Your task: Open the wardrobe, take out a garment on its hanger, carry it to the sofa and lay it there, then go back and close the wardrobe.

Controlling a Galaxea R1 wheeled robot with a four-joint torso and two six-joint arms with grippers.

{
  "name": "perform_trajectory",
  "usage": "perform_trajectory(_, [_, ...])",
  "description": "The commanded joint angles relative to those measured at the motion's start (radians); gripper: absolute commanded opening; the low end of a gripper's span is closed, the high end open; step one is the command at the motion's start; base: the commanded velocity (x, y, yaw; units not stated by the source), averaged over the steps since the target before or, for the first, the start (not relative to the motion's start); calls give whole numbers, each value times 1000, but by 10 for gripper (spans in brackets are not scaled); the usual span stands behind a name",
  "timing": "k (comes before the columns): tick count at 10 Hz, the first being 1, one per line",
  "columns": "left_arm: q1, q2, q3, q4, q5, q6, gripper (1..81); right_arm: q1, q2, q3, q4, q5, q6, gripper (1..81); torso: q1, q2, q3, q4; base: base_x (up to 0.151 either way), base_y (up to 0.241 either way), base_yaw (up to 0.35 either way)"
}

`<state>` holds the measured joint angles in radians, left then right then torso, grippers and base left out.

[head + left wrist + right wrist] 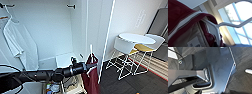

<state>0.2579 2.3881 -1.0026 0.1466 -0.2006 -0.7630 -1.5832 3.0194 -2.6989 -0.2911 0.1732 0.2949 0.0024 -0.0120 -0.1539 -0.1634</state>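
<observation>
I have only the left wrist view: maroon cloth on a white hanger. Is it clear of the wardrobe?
Observer: Yes. In the head view the garment hangs from the left gripper in front of the open wardrobe, and the hook of the hanger stands free in the air.
Operator: Does anything else hang there?
Observer: A white T-shirt hangs to the left of the arm.
Operator: What is off to the right?
Observer: A round white table with white chairs beside it, on dark carpet.
</observation>
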Motion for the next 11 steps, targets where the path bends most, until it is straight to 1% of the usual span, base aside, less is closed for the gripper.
perform_trajectory(1, [-162,-19,39,48,-77,14,10,-5,11,7,-11,-46,-5,811,0,0,0,0,0,0,-280])
perform_trajectory(5, [-162,-44,53,57,-77,14,10,7,22,7,-8,-61,-5,811,0,0,0,0,0,0,-280])
perform_trajectory(7, [-162,-47,55,57,-77,14,10,7,23,7,-8,-60,-3,811,0,0,100,0,0,0,-281])
perform_trajectory(8, [-162,-47,55,57,-78,14,10,7,23,6,-8,-60,-3,811,0,0,107,0,0,0,-281])
perform_trajectory(9, [-162,-47,55,59,-77,14,10,7,23,7,-5,-58,-3,811,1,0,30,0,0,0,-281])
perform_trajectory(10, [-162,-47,55,59,-77,14,10,7,23,7,-2,-55,0,811,0,0,55,0,0,0,-281])
perform_trajectory(11, [-162,-50,55,60,-77,14,10,8,25,7,-2,-55,0,811,-1,-1,64,94,0,0,-281])
